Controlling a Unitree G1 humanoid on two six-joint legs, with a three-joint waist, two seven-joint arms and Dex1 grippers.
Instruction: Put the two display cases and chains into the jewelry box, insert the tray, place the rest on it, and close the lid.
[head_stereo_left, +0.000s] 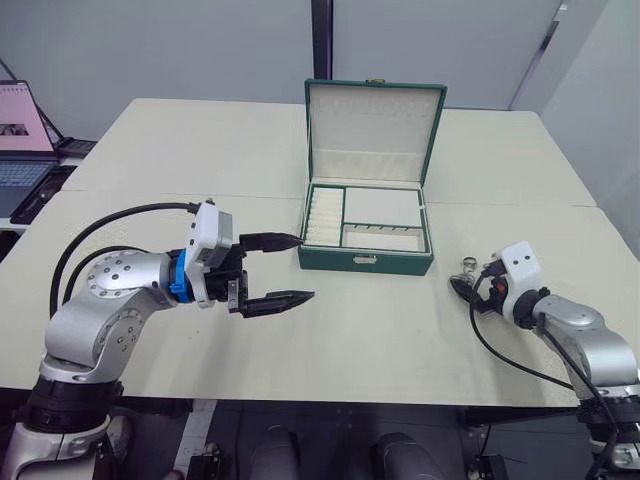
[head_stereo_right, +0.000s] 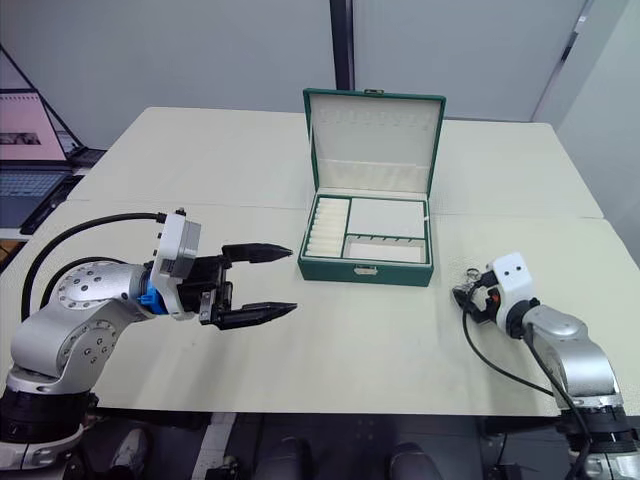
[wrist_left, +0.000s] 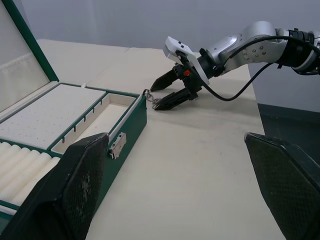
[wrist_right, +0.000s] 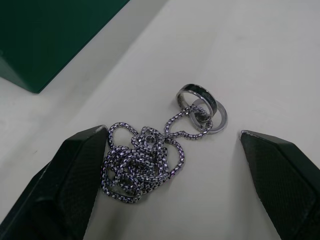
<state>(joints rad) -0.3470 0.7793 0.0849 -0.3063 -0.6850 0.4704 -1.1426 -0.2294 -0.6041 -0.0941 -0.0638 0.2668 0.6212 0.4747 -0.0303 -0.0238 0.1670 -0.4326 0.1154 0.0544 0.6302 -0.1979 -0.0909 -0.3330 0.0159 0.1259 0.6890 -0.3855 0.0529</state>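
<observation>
Right pincer (wrist_right: 170, 150) (open) straddles chain (wrist_right: 142, 162); no writing legible.

The left arm reaches forward with its elbow bent and its wrist level, and the left gripper (head_stereo_left: 276, 270) is held off the surface, its two black fingers spread wide, one above the other. The right arm is stretched low, forearm angled inward and wrist tipped downward. The right gripper (wrist_left: 162, 95) points down at the surface, fingers (wrist_right: 65, 190) parted, tips close to it.
</observation>
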